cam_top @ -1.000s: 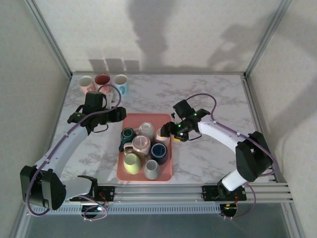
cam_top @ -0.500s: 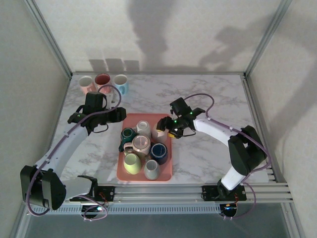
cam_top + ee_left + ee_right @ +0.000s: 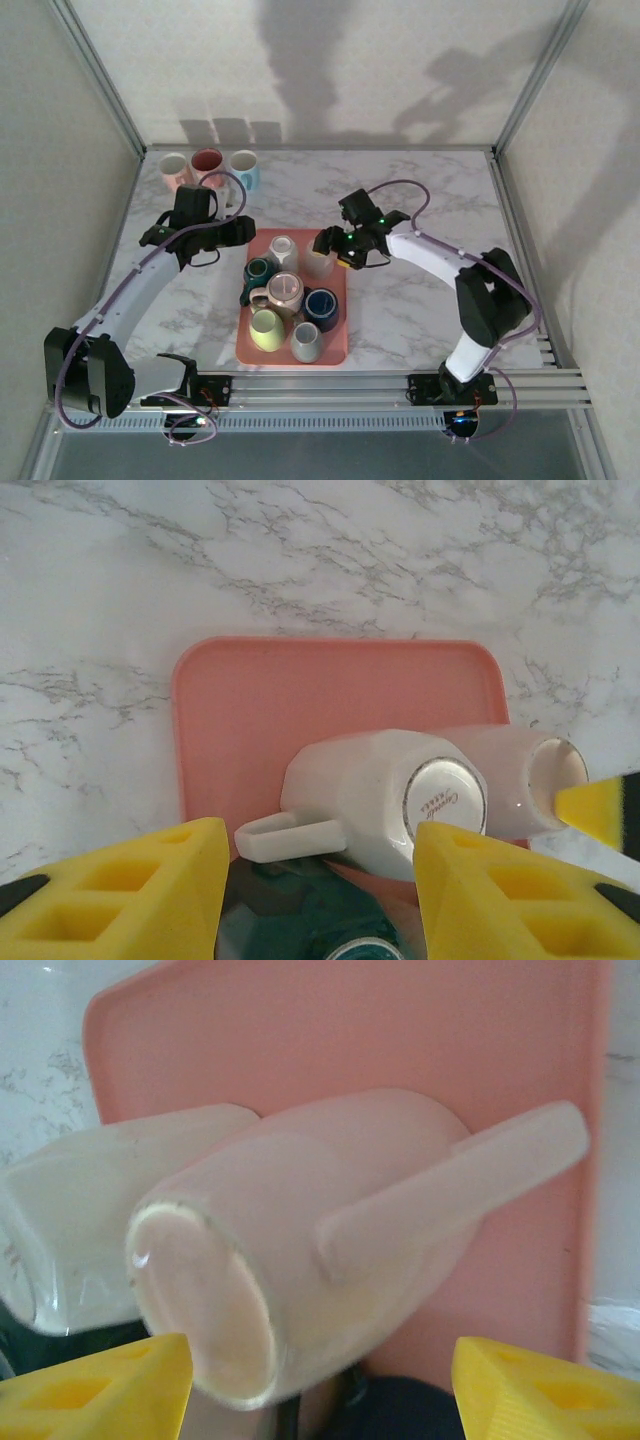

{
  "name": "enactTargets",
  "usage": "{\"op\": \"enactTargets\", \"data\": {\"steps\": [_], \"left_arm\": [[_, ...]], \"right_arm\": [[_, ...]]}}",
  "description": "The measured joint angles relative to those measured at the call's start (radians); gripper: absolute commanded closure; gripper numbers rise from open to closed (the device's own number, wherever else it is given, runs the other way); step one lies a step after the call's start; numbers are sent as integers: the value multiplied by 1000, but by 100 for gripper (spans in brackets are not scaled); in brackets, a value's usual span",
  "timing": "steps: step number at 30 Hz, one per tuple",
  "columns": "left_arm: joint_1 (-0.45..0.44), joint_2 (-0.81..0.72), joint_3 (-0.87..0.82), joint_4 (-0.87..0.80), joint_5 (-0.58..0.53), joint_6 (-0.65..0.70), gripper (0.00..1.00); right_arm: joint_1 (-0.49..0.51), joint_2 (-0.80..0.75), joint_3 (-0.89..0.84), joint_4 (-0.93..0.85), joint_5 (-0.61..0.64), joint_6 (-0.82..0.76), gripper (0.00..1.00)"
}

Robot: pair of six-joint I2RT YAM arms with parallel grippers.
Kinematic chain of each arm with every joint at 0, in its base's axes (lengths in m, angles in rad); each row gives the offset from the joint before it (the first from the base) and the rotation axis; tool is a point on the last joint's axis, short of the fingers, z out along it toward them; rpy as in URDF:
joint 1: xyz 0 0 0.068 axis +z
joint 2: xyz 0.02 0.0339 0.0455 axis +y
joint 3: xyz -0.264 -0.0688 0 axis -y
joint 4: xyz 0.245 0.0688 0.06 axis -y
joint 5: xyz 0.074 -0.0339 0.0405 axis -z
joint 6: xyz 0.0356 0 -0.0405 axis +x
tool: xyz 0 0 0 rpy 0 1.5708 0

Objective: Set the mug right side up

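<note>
- The pale pink mug point(image 3: 320, 263) point(image 3: 505, 775) point(image 3: 330, 1210) stands upside down in the far right corner of the pink tray point(image 3: 305, 237) point(image 3: 300, 690) point(image 3: 450, 1040). It is not standing on its base.
- In the right wrist view, its base faces the camera and its handle sticks out to the right, over bare tray floor.
- The right gripper point(image 3: 335, 252) point(image 3: 320, 1390) sits at the tray's far right corner, its yellow fingers spread wide on either side of the mug's base end.
- There is a gap between the mug and the finger on the right of that view. It is unclear whether the other finger touches the mug.
- A white mug point(image 3: 282, 250) point(image 3: 370, 785) point(image 3: 90, 1210) stands upside down against the pale pink mug, toward the tray's far left. In the left wrist view, its printed base faces the camera and its handle points left.
- The left gripper point(image 3: 243, 230) point(image 3: 320, 900) hovers over the tray's far left corner. Its jaws are about half open and hold nothing, with a teal mug point(image 3: 258, 270) point(image 3: 300, 920) below the gap between them.
- The near half of the tray holds more mugs, crowded together: a pink one point(image 3: 285, 290), a navy one point(image 3: 320, 305), a light green one point(image 3: 265, 328) and a grey one point(image 3: 306, 342).
- Three mugs point(image 3: 207, 162) stand upright in a row at the far left corner of the marble worktop point(image 3: 420, 320).
</note>
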Motion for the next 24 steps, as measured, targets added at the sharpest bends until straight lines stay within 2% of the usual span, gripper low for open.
{"op": "enactTargets", "data": {"steps": [6, 12, 15, 18, 24], "left_arm": [[0, 0, 0, 35, 3, -9, 48], [0, -3, 0, 71, 57, 32, 48], [0, -19, -2, 77, 84, 65, 48], [0, -38, -7, 86, 121, 94, 48], [0, -41, -19, 75, 175, 160, 48]], "right_arm": [[-26, -258, -42, -52, 36, -270, 32], [-140, -404, -117, -29, 5, -724, 34], [-206, -407, -187, 18, -97, -1015, 31], [-242, -359, -206, 26, -177, -1280, 34], [-221, -124, -65, 9, -244, -1632, 35]]}}
